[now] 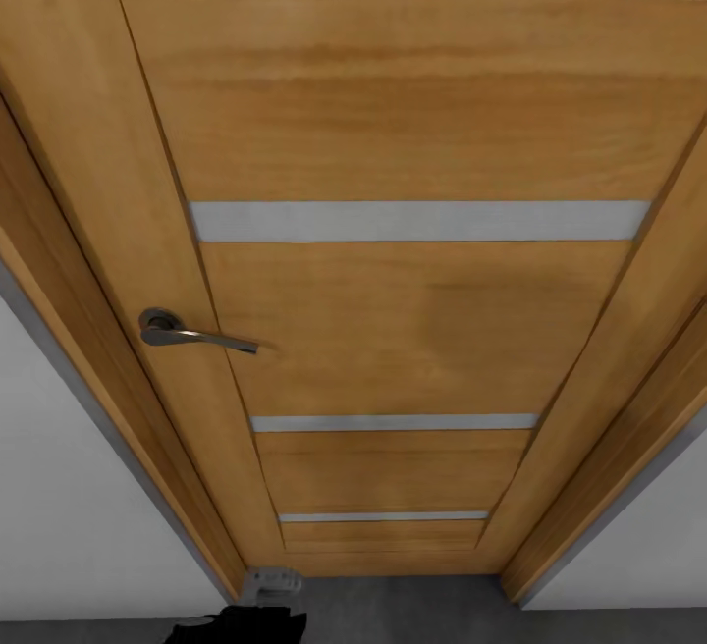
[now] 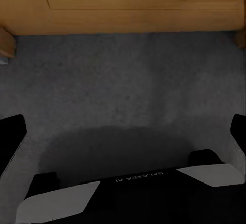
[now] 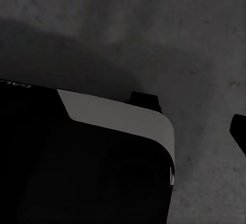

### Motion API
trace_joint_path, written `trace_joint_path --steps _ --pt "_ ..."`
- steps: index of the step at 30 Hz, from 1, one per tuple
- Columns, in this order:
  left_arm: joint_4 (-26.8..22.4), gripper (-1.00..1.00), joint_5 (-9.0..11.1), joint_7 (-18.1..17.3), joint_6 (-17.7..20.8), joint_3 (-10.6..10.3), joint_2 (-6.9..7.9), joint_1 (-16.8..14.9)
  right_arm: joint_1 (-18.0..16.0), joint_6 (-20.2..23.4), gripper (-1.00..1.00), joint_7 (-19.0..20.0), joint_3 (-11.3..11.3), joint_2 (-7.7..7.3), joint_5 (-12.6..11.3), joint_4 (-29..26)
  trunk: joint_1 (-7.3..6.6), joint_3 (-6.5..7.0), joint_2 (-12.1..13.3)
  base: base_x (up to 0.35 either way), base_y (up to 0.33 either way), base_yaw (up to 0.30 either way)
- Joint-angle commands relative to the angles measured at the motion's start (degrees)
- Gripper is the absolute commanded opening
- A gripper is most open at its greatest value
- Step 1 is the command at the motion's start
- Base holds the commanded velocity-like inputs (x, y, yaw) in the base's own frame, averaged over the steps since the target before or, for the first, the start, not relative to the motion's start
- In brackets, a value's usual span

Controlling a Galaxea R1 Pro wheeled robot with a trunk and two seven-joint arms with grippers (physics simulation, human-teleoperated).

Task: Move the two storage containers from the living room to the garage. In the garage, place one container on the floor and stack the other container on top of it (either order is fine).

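Evidently we stood square before a closed wooden door [image 1: 412,310], its handle [image 1: 187,330] toward our left arm, on dark grey floor [image 2: 128,90], the left gripper [image 2: 125,131] spread empty, the right one's state unclear, and neither orange bin visible.

- The door [image 1: 412,261] fills the middle of the head view, shut in its frame [image 1: 79,330].
- The handle [image 1: 191,330] sits at the door's left edge, mid-frame.
- Walls [image 1: 69,507] flank the frame at lower left and lower right.
- The floor [image 1: 412,610] runs along the bottom, before the door.
- In the left wrist view, the robot's base [image 2: 133,193] lies on the floor, door beyond.
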Motion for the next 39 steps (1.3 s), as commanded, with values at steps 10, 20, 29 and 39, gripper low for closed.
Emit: trace_joint_path --steps 10,20,29,39 --pt "-0.27 1.0 0.24 0.1 6.44 0.11 -0.22 -6.77 -0.02 -0.15 1.0 0.01 0.08 0.0 0.25 0.03 0.0 -0.04 -0.02 0.0 0.0 0.0" --pt "-0.3 1.0 0.22 0.19 9.63 0.24 -0.91 -20.4 -0.02 -0.15 1.0 0.01 0.08 0.08 0.28 0.03 0.0 -0.04 -0.02 0.0 0.0 0.0" --pt "-0.28 1.0 0.08 1.95 9.64 2.71 -0.64 -24.53 -0.02 -0.15 1.0 0.01 0.12 0.08 0.33 0.03 0.0 -0.04 -0.02 0.0 0.0 0.0" --pt "-0.04 1.0 -0.06 4.78 9.68 4.41 -0.32 -28.35 -0.02 -0.23 1.0 0.01 0.16 0.08 0.33 -0.05 0.0 -0.04 -0.02 0.0 0.0 0.0"
